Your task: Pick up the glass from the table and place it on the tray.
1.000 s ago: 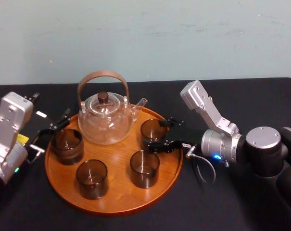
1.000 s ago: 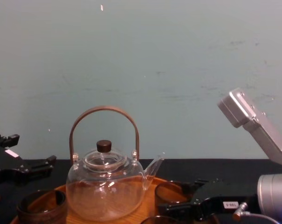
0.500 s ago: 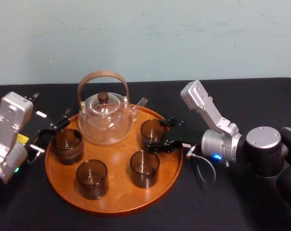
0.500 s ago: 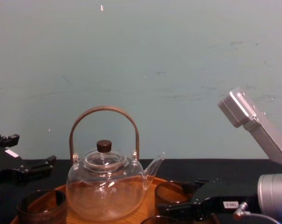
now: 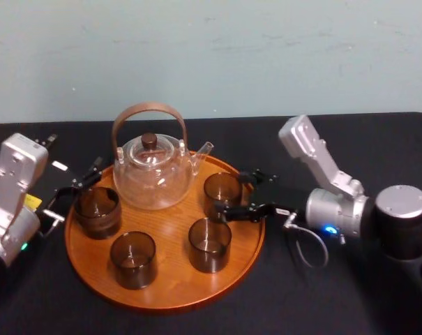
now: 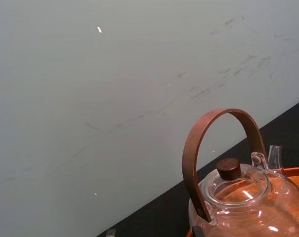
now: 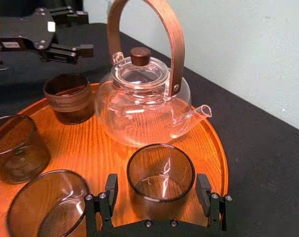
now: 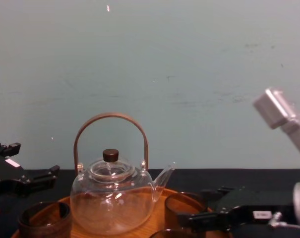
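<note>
A dark clear glass stands upright on the right side of the round wooden tray, which lies on the black table. My right gripper is open. One finger is on each side of that glass near its right edge, and neither touches it. My left gripper hangs open at the tray's left rim, beside another glass.
A clear glass teapot with a brown hoop handle stands at the back of the tray. Two more dark glasses stand at the tray's front. Bare black cloth lies in front of and right of the tray.
My right arm has drawn back to the right, sliding its open fingers partly off the glass. The glass stays on the tray and the left arm has not moved.
</note>
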You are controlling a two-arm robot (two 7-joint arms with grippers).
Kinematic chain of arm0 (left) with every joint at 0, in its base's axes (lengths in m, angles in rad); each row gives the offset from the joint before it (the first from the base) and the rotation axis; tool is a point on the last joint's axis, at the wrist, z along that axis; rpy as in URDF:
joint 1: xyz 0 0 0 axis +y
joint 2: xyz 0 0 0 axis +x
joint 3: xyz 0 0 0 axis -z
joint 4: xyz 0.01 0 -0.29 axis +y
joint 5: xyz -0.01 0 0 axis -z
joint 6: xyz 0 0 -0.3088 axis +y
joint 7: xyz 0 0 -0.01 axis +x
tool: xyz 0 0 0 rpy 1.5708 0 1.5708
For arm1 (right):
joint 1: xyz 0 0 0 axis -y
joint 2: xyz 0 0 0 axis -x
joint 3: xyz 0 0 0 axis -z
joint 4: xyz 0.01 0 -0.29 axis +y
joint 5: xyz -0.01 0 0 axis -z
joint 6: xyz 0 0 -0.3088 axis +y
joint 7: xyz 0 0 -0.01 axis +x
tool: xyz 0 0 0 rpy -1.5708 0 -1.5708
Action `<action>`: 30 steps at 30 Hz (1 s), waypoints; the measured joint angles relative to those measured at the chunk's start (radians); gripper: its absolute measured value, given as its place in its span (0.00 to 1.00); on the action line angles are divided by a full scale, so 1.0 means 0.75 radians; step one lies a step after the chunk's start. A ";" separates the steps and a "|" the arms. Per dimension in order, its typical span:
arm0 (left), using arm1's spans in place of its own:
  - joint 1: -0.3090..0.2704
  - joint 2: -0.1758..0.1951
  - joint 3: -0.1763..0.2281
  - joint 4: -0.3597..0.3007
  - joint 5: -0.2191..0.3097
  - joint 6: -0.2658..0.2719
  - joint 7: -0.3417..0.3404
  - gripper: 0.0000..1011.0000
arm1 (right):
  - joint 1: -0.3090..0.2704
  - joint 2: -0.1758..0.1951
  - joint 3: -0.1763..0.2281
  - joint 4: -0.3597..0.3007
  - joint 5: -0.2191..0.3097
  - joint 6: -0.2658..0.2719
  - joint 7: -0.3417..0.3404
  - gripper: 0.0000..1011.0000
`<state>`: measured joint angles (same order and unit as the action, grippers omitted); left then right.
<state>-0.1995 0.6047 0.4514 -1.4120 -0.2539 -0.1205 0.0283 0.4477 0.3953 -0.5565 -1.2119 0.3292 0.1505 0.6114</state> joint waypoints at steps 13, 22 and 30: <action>0.000 0.000 0.000 0.000 0.000 0.000 0.000 0.99 | -0.123 0.142 0.059 -0.183 0.076 -0.002 -0.001 0.99; 0.000 0.000 0.000 0.000 0.000 0.000 0.000 0.99 | -0.240 0.242 0.134 -0.304 0.133 -0.055 -0.037 0.99; 0.000 0.000 0.000 0.000 0.000 0.000 0.000 0.99 | -0.343 0.258 0.227 -0.365 0.152 -0.132 -0.148 0.99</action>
<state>-0.1995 0.6047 0.4514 -1.4120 -0.2539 -0.1205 0.0283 0.1901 0.5889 -0.3863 -1.4860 0.4430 0.0515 0.5002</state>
